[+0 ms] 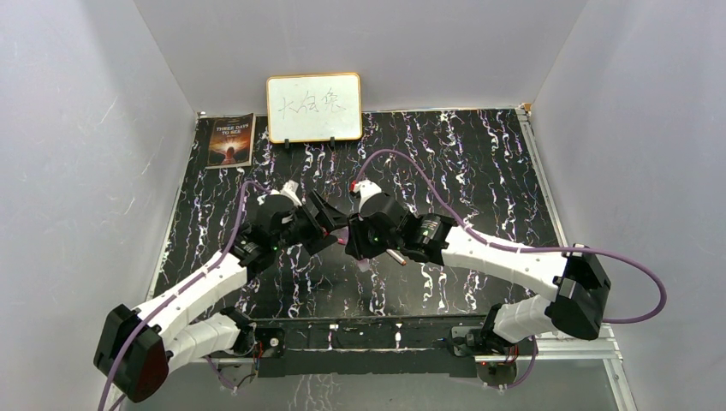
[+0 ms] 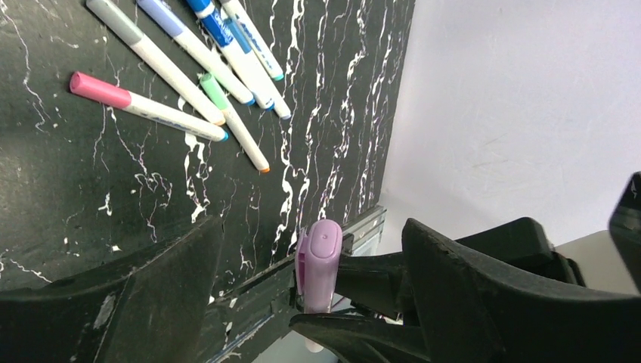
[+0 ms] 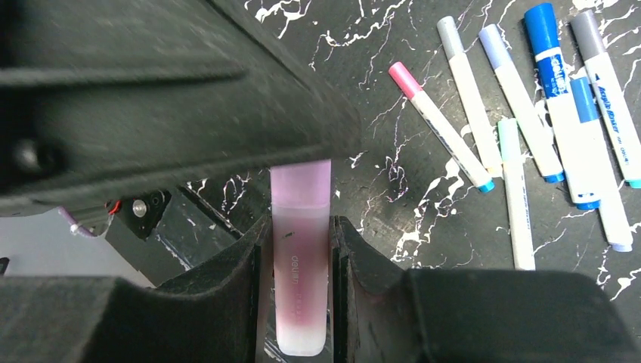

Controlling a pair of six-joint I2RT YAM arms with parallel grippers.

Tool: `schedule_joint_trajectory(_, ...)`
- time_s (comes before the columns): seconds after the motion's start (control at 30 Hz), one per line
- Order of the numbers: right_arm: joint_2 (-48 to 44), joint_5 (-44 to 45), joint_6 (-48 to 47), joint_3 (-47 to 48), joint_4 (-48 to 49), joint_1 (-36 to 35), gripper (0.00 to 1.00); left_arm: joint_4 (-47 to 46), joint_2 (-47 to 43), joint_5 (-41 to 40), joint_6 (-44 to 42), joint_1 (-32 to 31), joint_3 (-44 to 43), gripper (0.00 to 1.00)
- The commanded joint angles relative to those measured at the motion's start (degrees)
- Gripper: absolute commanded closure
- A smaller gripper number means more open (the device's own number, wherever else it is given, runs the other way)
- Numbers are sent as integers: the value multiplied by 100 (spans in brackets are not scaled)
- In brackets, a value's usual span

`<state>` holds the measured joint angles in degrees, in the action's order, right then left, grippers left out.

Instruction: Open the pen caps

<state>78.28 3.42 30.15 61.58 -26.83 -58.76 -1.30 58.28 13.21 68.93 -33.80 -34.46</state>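
My right gripper (image 3: 301, 227) is shut on the thick pink marker (image 3: 301, 287), clamping its pale barrel between both fingers. The marker's purple-pink cap (image 2: 319, 261) points into my left gripper (image 2: 314, 227), which is open, with its fingers (image 2: 166, 295) wide on either side and not touching the cap. In the top view both grippers meet nose to nose above the middle of the table, left (image 1: 330, 224) and right (image 1: 355, 237). Several slim white pens lie side by side on the mat with caps on: pink (image 3: 404, 78), grey (image 3: 447, 30), lavender (image 3: 491, 38), blue (image 3: 543, 23), green (image 3: 508, 132).
A small whiteboard (image 1: 313, 107) and a book (image 1: 230, 139) stand at the back of the black marbled mat (image 1: 479, 171). White walls close in both sides. The table's metal front rail (image 2: 363, 223) runs along the mat's near edge.
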Motion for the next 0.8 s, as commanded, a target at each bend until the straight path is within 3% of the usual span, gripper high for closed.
schedule_joint_trajectory(0.0,-197,-175,75,-1,452,-4,98,-129,124,-243,39,-284,16,16)
schedule_joint_trajectory(0.4,-137,-318,137,-41,493,-4,98,68,293,-490,-75,-496,-149,63)
schedule_joint_trajectory(0.6,-197,-400,192,-247,539,-3,97,58,324,-580,-87,-515,-105,94)
schedule_joint_trajectory(0.63,-211,-409,200,-279,554,1,96,67,324,-601,-82,-511,-99,99)
schedule_joint_trajectory(0.77,-270,-467,242,-395,570,1,78,-43,294,-586,-47,-522,-44,100)
